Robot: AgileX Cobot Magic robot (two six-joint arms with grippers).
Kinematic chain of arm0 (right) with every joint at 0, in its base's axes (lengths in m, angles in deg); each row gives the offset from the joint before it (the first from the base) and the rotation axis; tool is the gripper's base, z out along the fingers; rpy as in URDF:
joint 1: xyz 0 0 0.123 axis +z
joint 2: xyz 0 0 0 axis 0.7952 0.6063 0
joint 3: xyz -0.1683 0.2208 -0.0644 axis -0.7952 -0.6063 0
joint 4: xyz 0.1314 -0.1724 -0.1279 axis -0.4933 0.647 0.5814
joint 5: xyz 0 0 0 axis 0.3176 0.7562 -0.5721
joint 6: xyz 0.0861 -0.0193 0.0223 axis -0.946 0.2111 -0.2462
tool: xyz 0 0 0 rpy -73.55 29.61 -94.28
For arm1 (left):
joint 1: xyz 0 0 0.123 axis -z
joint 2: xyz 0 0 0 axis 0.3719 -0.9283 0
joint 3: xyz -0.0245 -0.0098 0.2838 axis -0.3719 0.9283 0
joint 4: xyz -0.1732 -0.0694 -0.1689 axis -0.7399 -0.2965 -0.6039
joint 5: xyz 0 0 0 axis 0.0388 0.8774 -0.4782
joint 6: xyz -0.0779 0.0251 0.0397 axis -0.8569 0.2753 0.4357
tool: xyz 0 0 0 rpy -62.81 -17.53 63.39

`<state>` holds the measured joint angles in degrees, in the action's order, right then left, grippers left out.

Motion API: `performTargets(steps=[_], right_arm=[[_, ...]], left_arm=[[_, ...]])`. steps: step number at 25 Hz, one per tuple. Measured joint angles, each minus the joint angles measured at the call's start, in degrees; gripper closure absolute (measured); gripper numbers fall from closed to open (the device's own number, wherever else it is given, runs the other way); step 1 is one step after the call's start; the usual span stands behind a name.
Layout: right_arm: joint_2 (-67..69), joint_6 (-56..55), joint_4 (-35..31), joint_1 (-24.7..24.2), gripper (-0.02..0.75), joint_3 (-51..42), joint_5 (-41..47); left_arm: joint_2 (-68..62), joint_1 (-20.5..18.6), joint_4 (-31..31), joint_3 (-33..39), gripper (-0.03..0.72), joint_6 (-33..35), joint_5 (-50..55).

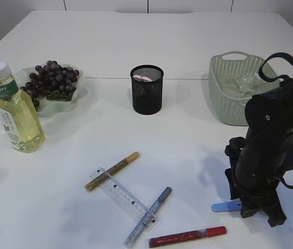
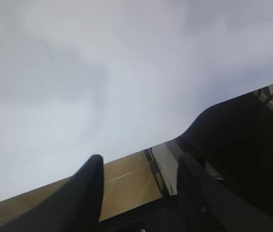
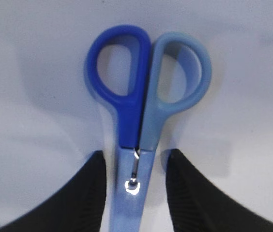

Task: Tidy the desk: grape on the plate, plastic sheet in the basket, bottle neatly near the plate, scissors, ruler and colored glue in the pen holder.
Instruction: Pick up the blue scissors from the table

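Observation:
Blue scissors [image 3: 141,96] lie shut on the white table, handles pointing away in the right wrist view. My right gripper [image 3: 134,169] straddles them at the pivot, open, with a gap on each side. In the exterior view only their pale blue end [image 1: 225,207] shows beside the right gripper [image 1: 255,208]. My left gripper [image 2: 139,162] is open and empty over the table's edge. Grapes [image 1: 53,78] sit on the green plate [image 1: 53,107], with the bottle [image 1: 14,111] next to it. A clear ruler [image 1: 123,199] lies among gold [image 1: 112,171], silver [image 1: 149,215] and red [image 1: 187,237] glue pens. The plastic sheet [image 1: 250,82] is in the basket [image 1: 229,98].
The black mesh pen holder [image 1: 147,89] stands at the centre back with something pink inside. The basket is just behind the right arm [image 1: 266,145]. In the left wrist view the table edge [image 2: 141,147] runs across, with floor below.

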<state>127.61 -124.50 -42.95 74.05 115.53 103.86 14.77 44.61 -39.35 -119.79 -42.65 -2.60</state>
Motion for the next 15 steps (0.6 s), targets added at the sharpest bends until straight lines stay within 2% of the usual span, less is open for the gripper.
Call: performTargets(steps=[15], right_arm=[[0.0, 0.0, 0.0, 0.0, 0.429, 0.0, -0.2]], left_arm=[[0.0, 0.0, 0.0, 0.0, 0.326, 0.0, 0.0]])
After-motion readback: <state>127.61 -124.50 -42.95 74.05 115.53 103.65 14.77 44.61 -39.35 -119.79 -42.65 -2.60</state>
